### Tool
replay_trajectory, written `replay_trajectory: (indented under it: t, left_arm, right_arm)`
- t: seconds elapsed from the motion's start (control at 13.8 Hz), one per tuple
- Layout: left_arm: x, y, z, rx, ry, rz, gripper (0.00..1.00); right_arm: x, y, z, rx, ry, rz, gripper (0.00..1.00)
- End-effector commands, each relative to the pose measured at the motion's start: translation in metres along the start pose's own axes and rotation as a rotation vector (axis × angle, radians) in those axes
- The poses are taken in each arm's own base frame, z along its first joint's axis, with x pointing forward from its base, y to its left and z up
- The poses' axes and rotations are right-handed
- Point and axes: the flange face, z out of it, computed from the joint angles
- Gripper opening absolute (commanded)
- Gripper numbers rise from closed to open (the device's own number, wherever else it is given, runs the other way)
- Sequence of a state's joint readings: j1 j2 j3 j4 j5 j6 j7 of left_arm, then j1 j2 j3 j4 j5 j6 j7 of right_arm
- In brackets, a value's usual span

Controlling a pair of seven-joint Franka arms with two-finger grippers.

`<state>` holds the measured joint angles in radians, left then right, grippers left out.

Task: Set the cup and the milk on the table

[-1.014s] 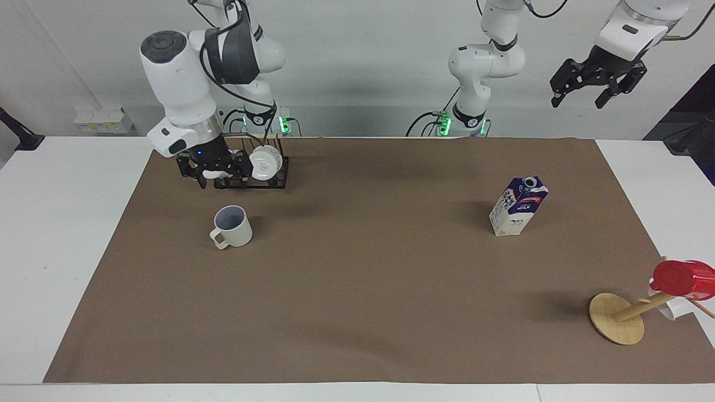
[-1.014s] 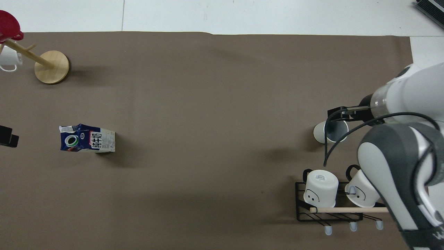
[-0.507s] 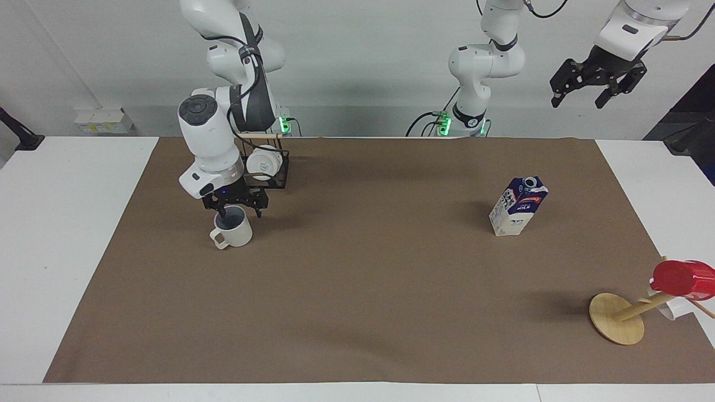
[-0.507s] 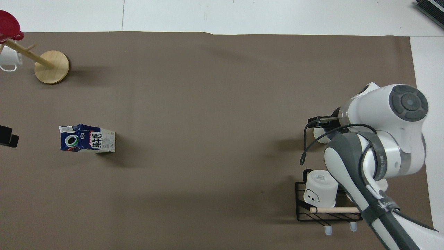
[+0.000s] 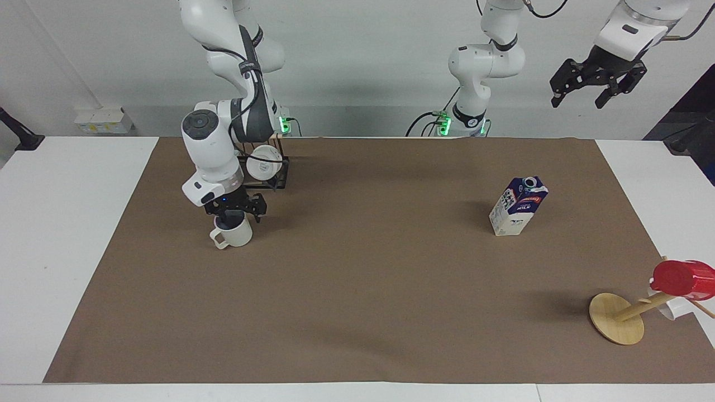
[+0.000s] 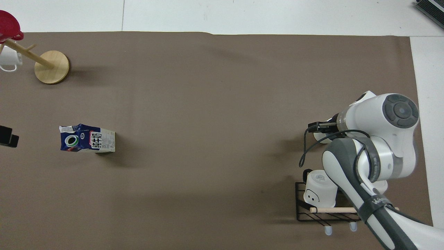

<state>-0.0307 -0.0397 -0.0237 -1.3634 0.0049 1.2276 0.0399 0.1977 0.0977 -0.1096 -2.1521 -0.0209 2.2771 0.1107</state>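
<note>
The cream-beige cup [image 5: 236, 235] stands upright on the brown sheet of the table [image 5: 363, 290], toward the right arm's end, its handle pointing to my right. My right gripper [image 5: 235, 214] is down at the cup's mouth, with its fingers spread about the rim. In the overhead view the right arm hides most of the cup [image 6: 319, 137]. The milk [image 5: 518, 207] stands upright on the sheet toward the left arm's end, and it also shows in the overhead view [image 6: 88, 139]. My left gripper [image 5: 594, 92] waits open and empty, high above that end.
A black wire rack [image 5: 279, 170] with two white mugs [image 6: 321, 189] stands near the right arm's base, nearer to the robots than the cup. A wooden mug tree [image 5: 617, 318] carrying a red cup [image 5: 684, 278] and a white mug [image 6: 7, 59] stands at the left arm's end.
My right gripper has come down from high above the cup to its mouth. The cup, the milk and the left arm have not moved.
</note>
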Motion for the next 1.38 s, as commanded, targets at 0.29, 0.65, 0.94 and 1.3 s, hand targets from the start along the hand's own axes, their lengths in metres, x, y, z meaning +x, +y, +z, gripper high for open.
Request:
replay_trajectory:
  t: [0.29,0.65,0.94,1.3]
  left_arm:
    - [-0.006,-0.003,-0.003,-0.012,-0.002,-0.007,1.0]
    - [-0.006,-0.003,-0.003,-0.012,0.0,-0.007,1.0]
    - [-0.006,-0.003,-0.003,-0.012,-0.002,-0.007,1.0]
    - [-0.006,-0.003,-0.003,-0.012,-0.002,-0.007,1.0]
  right_arm:
    - [0.001,-0.004,0.023,0.005,0.02,0.076,1.0]
    - [0.002,-0.004,0.023,0.005,0.02,0.078,0.46]
    - [0.002,-0.004,0.027,0.004,0.014,0.088,0.0]
    - [0.006,0.0,0.028,0.004,0.015,0.117,0.0]
